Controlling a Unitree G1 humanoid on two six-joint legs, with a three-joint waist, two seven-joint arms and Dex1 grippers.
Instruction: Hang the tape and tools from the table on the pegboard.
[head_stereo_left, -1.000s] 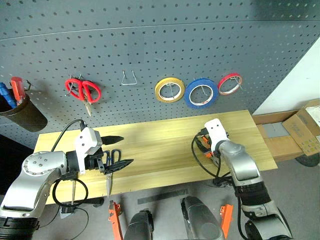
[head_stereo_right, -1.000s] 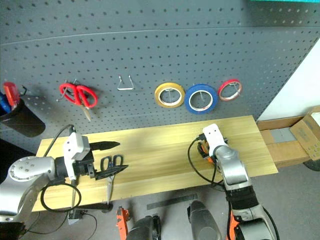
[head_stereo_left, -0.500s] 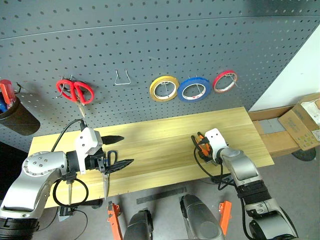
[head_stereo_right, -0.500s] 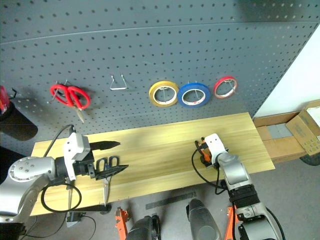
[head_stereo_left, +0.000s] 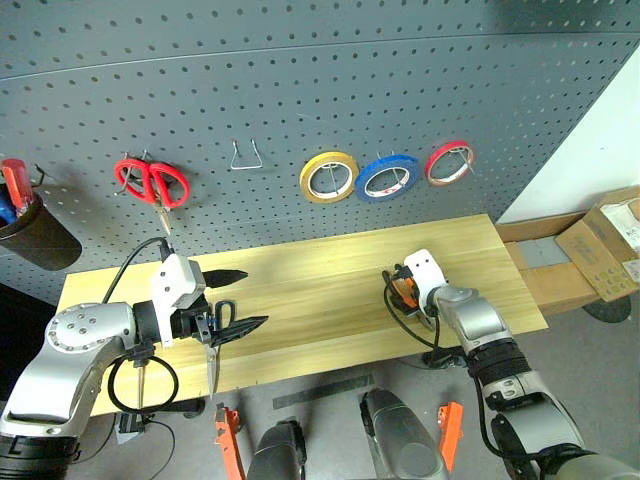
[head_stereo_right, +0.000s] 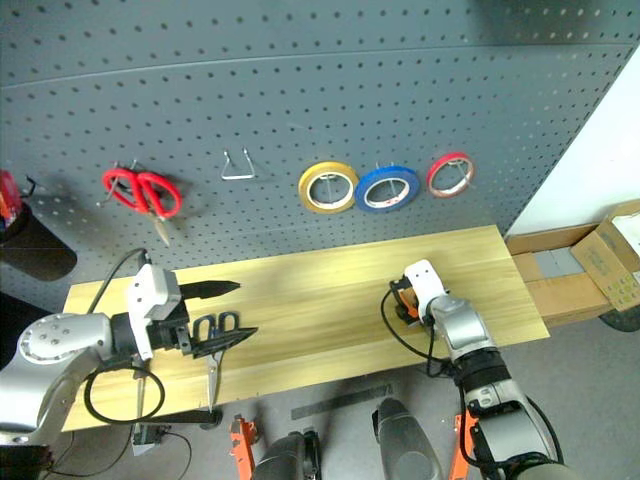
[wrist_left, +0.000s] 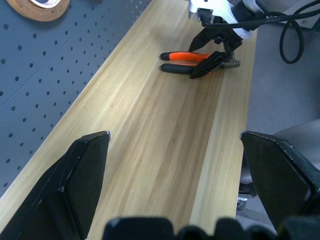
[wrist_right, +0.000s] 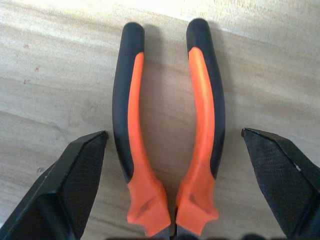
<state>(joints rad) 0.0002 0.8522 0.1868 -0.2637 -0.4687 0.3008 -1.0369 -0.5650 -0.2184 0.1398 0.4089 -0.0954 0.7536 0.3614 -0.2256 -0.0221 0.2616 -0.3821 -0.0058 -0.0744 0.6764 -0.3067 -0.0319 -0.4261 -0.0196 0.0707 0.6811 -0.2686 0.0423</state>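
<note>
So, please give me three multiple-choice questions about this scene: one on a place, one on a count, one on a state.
1. Where do the pliers lie?
A. on the table
B. on a pegboard hook
C. in the black cup

2. How many tape rolls hang on the pegboard?
A. one
B. two
C. three

3. How is the right gripper?
A. shut on the pliers
B. open around the pliers' handles
C. shut and empty

Answers: 1 A, they rest flat on the wood; 2 C, the yellow roll, the blue tape and the red roll; 3 B, its fingers stand apart on either side of the handles.
</note>
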